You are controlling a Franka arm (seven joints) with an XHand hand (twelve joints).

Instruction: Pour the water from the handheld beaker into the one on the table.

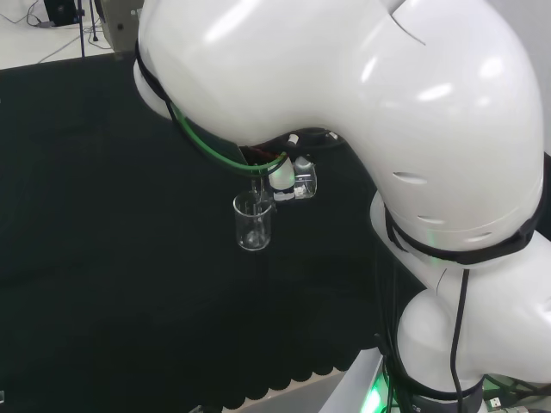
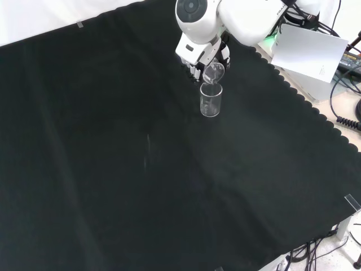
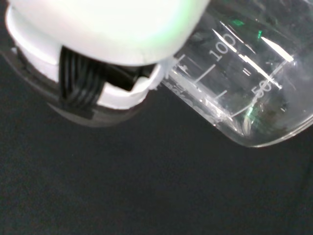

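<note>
So the black cloth (image 2: 113, 169) covers most of the bench, and the arm's white links (image 1: 362, 112) loom over its far edge in the front view. The landmark here is the table beaker (image 2: 211, 100), standing upright on the cloth. Right above it sits the hand (image 2: 198, 56), fingers curled around the handheld beaker (image 2: 214, 72), which is tipped hard over with its mouth just over the table beaker's rim. Can't really tell how much water is in either one, all clear glass.
</note>
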